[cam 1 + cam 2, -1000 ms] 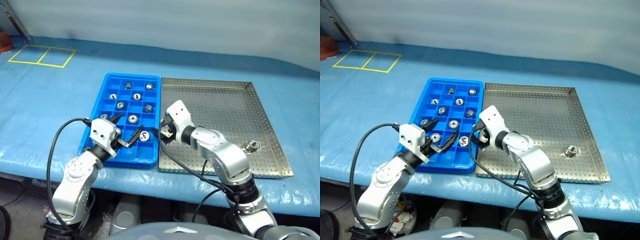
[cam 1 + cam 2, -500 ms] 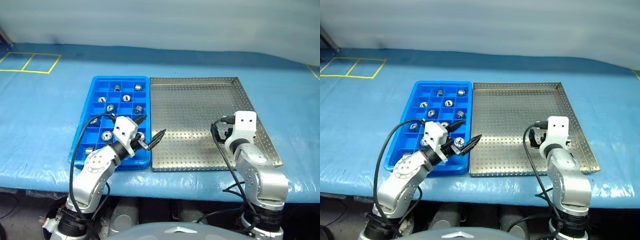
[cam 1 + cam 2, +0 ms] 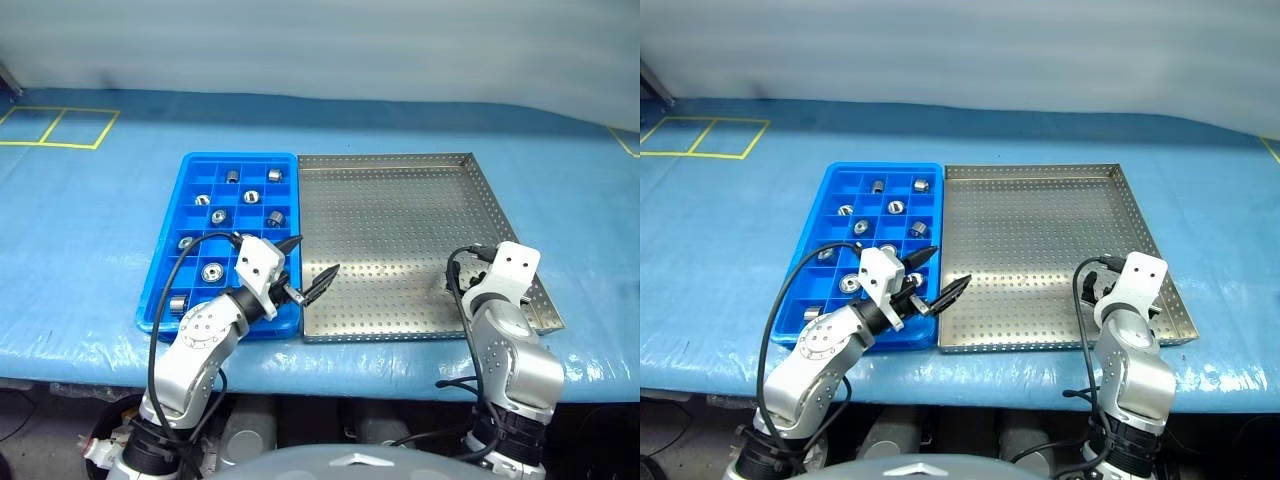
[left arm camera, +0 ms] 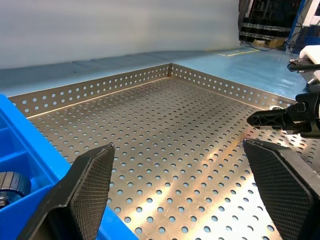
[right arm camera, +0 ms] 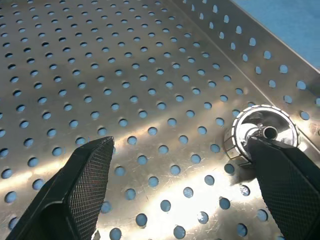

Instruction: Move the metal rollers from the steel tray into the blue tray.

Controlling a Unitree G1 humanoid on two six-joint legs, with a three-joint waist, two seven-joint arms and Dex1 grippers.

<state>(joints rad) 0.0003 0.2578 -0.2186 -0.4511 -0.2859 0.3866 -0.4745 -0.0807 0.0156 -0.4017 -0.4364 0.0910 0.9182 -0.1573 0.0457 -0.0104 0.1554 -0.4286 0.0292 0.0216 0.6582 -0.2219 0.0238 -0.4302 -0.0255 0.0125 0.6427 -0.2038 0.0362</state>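
Several metal rollers (image 3: 211, 271) lie in compartments of the blue tray (image 3: 166, 258), which sits against the left side of the steel tray (image 3: 400, 200). One flanged roller (image 5: 260, 132) stands on the perforated floor near the steel tray's front right rim. My right gripper (image 5: 180, 150) is open and tilted down over that corner, with the roller just beside one fingertip (image 5: 272, 165) and not between the fingers. My left gripper (image 3: 316, 255) is open and empty, held level above the seam between the two trays, near their front edge.
Both trays lie on a blue table cover (image 3: 90, 230) whose front edge runs just below them. Yellow tape squares (image 3: 55, 127) mark the far left. A pale wall (image 3: 320, 40) closes the back. Black cables (image 3: 170, 290) loop from both wrists.
My right arm swung from the blue tray's edge across to the steel tray's front right corner and tilted down. My left gripper shifted right to the seam. The head camera also shifted.
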